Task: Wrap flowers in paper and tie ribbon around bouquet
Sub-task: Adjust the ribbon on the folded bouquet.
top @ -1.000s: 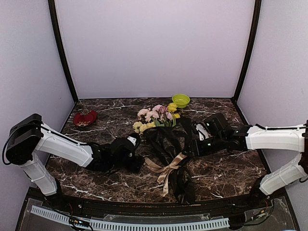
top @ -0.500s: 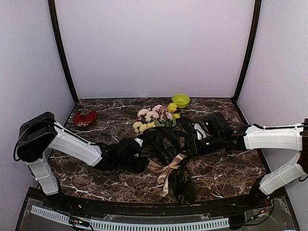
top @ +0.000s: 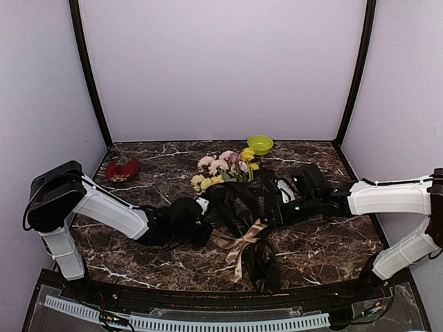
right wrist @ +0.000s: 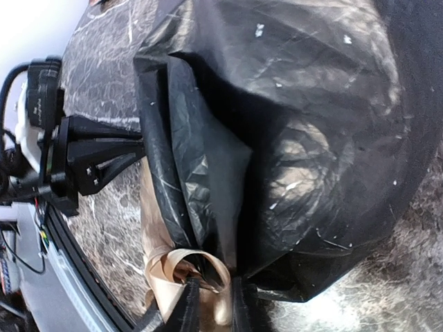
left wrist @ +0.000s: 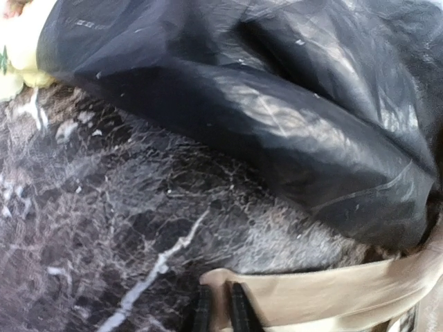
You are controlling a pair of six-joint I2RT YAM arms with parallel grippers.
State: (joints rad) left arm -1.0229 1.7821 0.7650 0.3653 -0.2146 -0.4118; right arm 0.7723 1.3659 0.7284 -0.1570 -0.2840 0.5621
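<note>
**Top external view.** The bouquet (top: 239, 207) lies flat at the centre of the dark marbled tabletop (top: 325, 242). Its long axis runs from far to near, leaning slightly right at the near end. The flowers (top: 225, 168), pink and yellow, point toward the far edge. The black paper (top: 263, 266) tapers to a tail pointing toward the near edge. The ribbon (top: 239, 243) crosses the narrowed part, with loops and loose ends on the near-left side. The left gripper (top: 210, 234) comes in low from the left and the right gripper (top: 266, 220) from the right, both at the ribbon band. Finger state cannot be read here. Only this view shows the green bowl (top: 260, 144) at the far edge and the red dish (top: 122, 169) at far left, both well apart from the bouquet.

**Left wrist view.** Only this view shows the left fingers (left wrist: 239, 315) at close range. They stand nearly together, pinched on an end of the flat beige ribbon, which runs off to the right. Crinkled paper fills the upper frame. A pale yellow bloom shows at top left.

**Right wrist view.** The right fingers (right wrist: 242, 304) are clamped on a ribbon loop just below the glossy paper fold. The left gripper is seen opposite, at the paper's far side.
</note>
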